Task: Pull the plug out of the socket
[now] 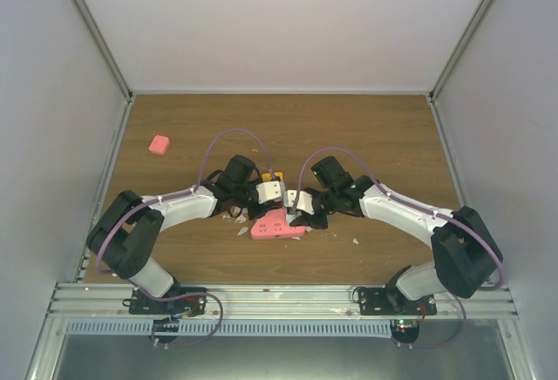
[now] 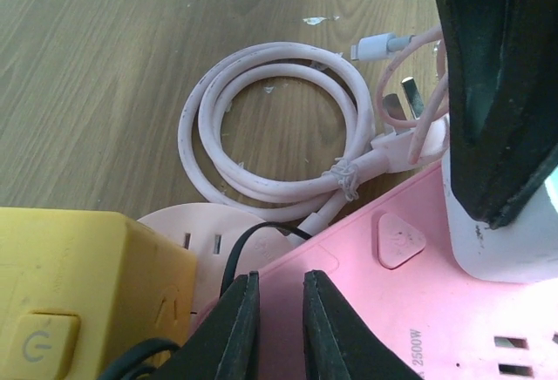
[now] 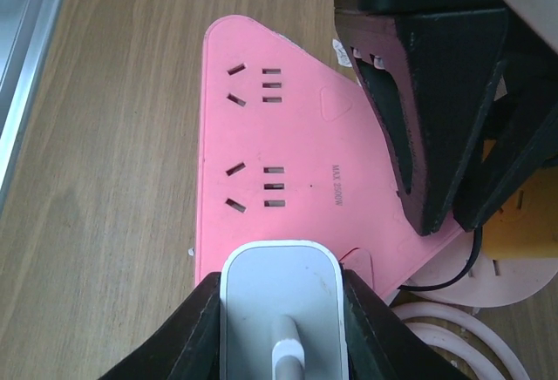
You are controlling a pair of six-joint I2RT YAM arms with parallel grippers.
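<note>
Right wrist view shows the right claw [image 3: 281,277] clamped around the white plug [image 3: 279,297], which sits in the pink socket strip [image 3: 261,136]. The left claw [image 2: 281,280] is pinched shut at the strip's edge.

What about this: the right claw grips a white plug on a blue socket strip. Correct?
Not quite. The socket strip is pink, not blue, as the right wrist view shows. The right gripper does grip the white plug on it.
</note>
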